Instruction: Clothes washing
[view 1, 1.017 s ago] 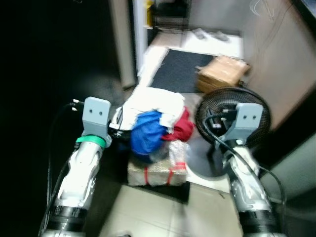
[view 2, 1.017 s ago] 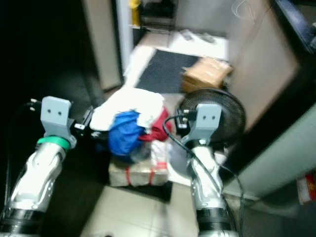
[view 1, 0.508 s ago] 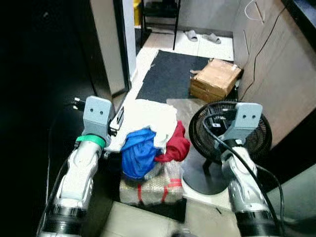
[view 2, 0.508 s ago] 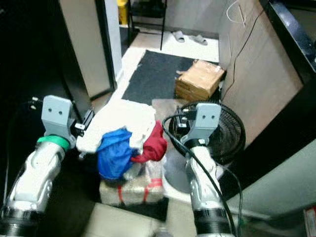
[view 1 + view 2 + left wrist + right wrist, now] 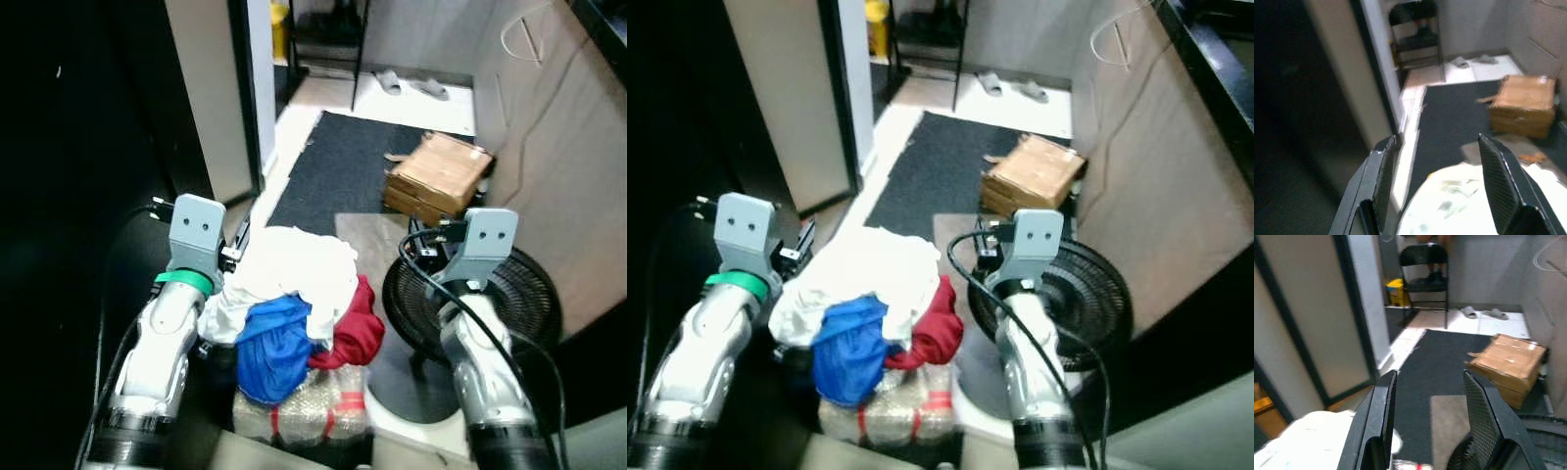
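A pile of clothes lies between my two arms: a white cloth on top, a blue garment and a red one below. The pile rests on a plastic-wrapped bundle with red straps, on the floor. My left gripper is open beside the white cloth's left edge, with nothing between its fingers. My right gripper is open too, held above the floor beside the pile, and it is empty.
A black floor fan stands at my right, close under the right arm. Beyond it a cardboard box sits on a dark mat. A door frame stands at the left, a folding chair far ahead.
The whole picture has shifted and sharpened as the camera moved; the pile and fan now sit lower and nearer. Both arms keep the same raised pose, fingers apart.
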You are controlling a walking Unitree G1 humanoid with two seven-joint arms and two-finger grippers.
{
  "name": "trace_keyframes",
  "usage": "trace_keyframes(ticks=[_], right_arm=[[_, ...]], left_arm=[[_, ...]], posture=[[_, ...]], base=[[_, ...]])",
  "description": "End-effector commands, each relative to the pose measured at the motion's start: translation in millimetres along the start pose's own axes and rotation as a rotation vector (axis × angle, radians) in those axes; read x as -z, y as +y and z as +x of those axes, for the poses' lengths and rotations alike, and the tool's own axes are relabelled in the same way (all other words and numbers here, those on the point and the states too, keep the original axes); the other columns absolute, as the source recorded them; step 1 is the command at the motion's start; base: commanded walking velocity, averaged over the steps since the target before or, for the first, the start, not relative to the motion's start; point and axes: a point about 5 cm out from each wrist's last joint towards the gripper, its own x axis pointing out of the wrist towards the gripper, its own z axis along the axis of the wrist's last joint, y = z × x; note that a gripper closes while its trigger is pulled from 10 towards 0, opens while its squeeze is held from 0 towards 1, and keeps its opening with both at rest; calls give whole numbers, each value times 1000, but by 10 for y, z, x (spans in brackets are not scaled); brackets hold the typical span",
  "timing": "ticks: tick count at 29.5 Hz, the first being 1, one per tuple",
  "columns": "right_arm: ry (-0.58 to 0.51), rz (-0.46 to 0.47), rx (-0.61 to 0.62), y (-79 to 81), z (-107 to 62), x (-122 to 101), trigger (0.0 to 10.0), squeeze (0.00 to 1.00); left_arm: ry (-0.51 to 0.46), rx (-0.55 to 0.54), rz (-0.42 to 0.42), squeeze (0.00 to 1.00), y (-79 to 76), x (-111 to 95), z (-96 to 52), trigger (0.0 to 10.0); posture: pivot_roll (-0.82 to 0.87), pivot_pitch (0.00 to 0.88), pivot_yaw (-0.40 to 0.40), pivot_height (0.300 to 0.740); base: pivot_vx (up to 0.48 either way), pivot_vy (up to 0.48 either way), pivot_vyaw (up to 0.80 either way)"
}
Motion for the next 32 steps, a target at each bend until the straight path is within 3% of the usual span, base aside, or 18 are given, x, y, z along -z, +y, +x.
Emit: trace_keyframes(ticks=[1, 23, 27, 32], right_arm=[[11, 3, 8, -4, -14, 23, 10000, 0], [21, -14, -5, 0, -17, 48, 10000, 0], [25, -21, -9, -3, -10, 66, 10000, 0], [29, -38, -15, -2, 4, 79, 10000, 0]], left_arm=[[39, -1, 22, 0, 12, 85, -32, 10000], [102, 54, 63, 0, -40, 215, -72, 10000], [210, 100, 43, 0, -39, 373, -130, 10000], [265, 109, 62, 0, -14, 462, -166, 10000]], posture=[[-9, 18, 42, 740], [-12, 17, 42, 740], [-10, 12, 40, 740], [-7, 11, 37, 740]], base=[[0, 0, 0], [0, 0, 0], [0, 0, 0], [0, 0, 0]])
